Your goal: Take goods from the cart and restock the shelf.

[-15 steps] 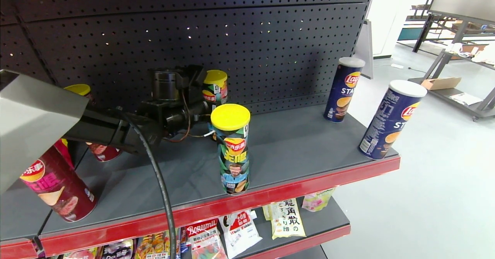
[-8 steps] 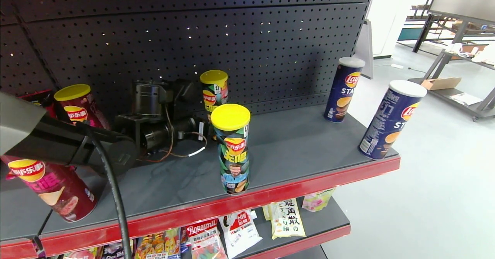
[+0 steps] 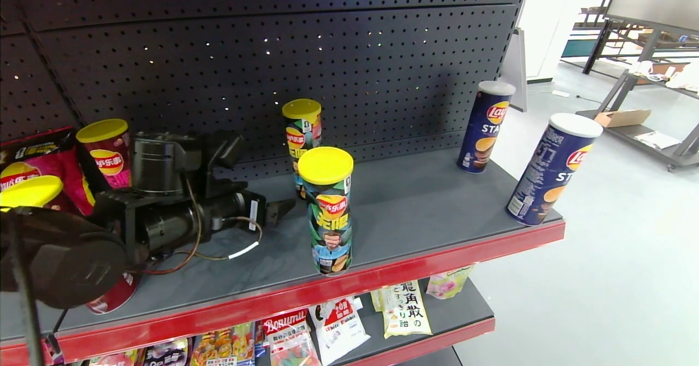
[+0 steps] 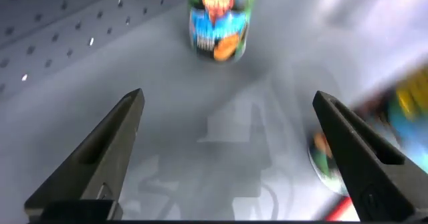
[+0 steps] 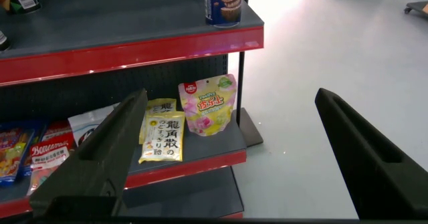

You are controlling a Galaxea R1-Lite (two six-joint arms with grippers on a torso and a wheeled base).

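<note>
Head view: left claw [image 3: 281, 208], fingers apart and empty, hangs low over the shelf [image 3: 426, 202], upright rear can [image 3: 302, 131] just ahead, upright front can [image 3: 329, 218] beside it, nearer the shelf edge.

The left arm [image 3: 164, 221] is matte black, all blocky brackets and round motor cans, with a white label [image 3: 253, 213] at the wrist. Thin reddish wires [image 3: 180, 265] loop under it beside a thick black cable [image 3: 24, 300]. The left hand [image 4: 228, 97] and right hand [image 5: 231, 93] have dark, wedge-shaped fingers [image 4: 114, 150].
</note>
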